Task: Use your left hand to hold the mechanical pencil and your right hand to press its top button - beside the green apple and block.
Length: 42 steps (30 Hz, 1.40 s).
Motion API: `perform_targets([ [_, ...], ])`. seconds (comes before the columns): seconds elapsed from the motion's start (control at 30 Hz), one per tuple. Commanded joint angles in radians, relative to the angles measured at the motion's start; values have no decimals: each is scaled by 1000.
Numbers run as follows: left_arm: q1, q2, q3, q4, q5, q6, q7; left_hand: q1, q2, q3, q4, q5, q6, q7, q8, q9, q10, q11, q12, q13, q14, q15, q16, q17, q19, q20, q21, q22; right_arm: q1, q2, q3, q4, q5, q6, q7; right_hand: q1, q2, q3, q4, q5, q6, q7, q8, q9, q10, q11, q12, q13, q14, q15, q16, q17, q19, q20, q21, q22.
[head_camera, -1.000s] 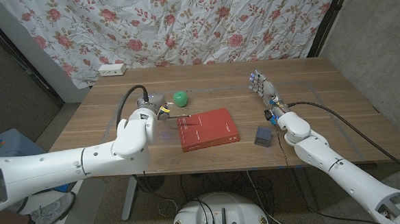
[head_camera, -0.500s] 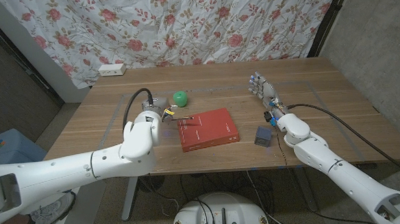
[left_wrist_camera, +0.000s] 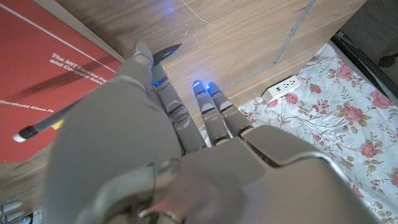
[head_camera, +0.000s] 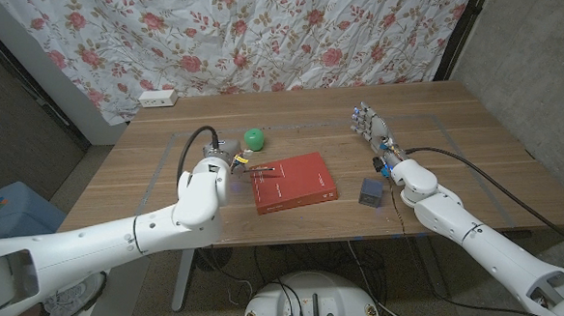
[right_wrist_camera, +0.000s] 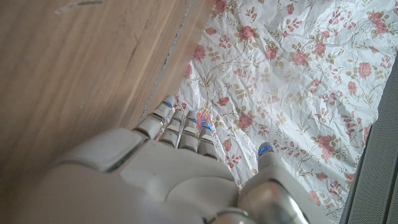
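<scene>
My left hand [head_camera: 226, 161] grips the mechanical pencil [head_camera: 260, 167] just left of the red book [head_camera: 294, 182]. The pencil's end reaches over the book's edge. In the left wrist view the pencil [left_wrist_camera: 46, 123] crosses under my left hand [left_wrist_camera: 149, 143], its dark tip toward the bare wood and its other end over the red book [left_wrist_camera: 43, 56]. The green apple [head_camera: 253, 138] lies just behind the left hand. A small grey block [head_camera: 371, 191] stands right of the book. My right hand [head_camera: 370, 126] stands far right with fingers spread, holding nothing; the right hand [right_wrist_camera: 180, 174] points toward the cloth.
A white power strip [head_camera: 157, 98] lies at the table's back left edge. A floral cloth [head_camera: 256, 34] hangs behind the table. Bare wood [head_camera: 434, 102] stretches around the right hand and along the back.
My left hand has come down a little with the pencil, still close to the book. The right hand has stayed where it was.
</scene>
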<state>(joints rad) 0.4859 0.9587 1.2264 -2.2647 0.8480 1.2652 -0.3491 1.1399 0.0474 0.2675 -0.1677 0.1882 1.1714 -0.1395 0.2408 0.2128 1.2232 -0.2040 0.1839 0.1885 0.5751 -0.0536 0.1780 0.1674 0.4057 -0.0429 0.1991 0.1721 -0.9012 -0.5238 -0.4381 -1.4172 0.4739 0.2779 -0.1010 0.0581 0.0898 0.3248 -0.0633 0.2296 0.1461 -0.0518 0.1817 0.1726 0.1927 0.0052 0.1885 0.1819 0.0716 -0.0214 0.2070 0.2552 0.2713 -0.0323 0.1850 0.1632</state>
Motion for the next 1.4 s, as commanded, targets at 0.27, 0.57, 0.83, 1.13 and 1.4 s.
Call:
perform_targets([
  [0.27,78,-56,-79,58,204,-50,-161,-22,-10,-17,6,2,-14,-5,-1,3,5,-20,2,1,-12,-166,-2,2,-5,-52,-3,2,7,3,-6,16,26,-10,30,-8,24,3,5,0,15,-2,7,1,10,5,3,0,11,-3,3,0,-2,-5,-1,3],
  [0.57,145,-91,-158,82,300,-100,-220,-43,-26,-31,10,2,-38,-6,-7,6,-14,-19,-1,0,-17,-162,-3,1,-4,-53,-2,2,13,9,-11,28,24,-3,32,-10,22,3,6,0,19,-5,7,1,11,6,3,1,12,-2,4,-1,-3,-5,-1,3],
  [0.83,203,-130,-237,108,387,-161,-285,-55,-34,-38,12,3,-55,-8,-12,7,-39,-19,-4,-1,-18,-161,-2,1,-6,-50,-3,1,15,12,-11,37,28,-2,35,-11,22,4,7,0,20,-6,7,1,11,7,3,1,14,-1,4,-2,-4,-4,-1,3],
  [1.13,271,-186,-332,132,453,-231,-327,-85,-63,-58,15,3,-89,-16,-23,6,-89,-17,-9,-3,-21,-162,-1,2,-8,-49,-4,1,14,10,-9,41,33,3,41,-12,21,6,9,0,24,-5,7,1,16,7,5,1,19,1,6,-4,1,-1,1,3],
  [1.4,321,-236,-394,148,507,-292,-352,-114,-78,-72,20,3,-132,-14,-40,-2,-133,-17,-8,-4,-19,-163,1,3,-17,-46,-6,2,11,7,-3,38,36,8,40,-13,20,7,10,-1,25,-5,7,1,20,8,6,2,21,3,7,-5,3,-1,2,3],
])
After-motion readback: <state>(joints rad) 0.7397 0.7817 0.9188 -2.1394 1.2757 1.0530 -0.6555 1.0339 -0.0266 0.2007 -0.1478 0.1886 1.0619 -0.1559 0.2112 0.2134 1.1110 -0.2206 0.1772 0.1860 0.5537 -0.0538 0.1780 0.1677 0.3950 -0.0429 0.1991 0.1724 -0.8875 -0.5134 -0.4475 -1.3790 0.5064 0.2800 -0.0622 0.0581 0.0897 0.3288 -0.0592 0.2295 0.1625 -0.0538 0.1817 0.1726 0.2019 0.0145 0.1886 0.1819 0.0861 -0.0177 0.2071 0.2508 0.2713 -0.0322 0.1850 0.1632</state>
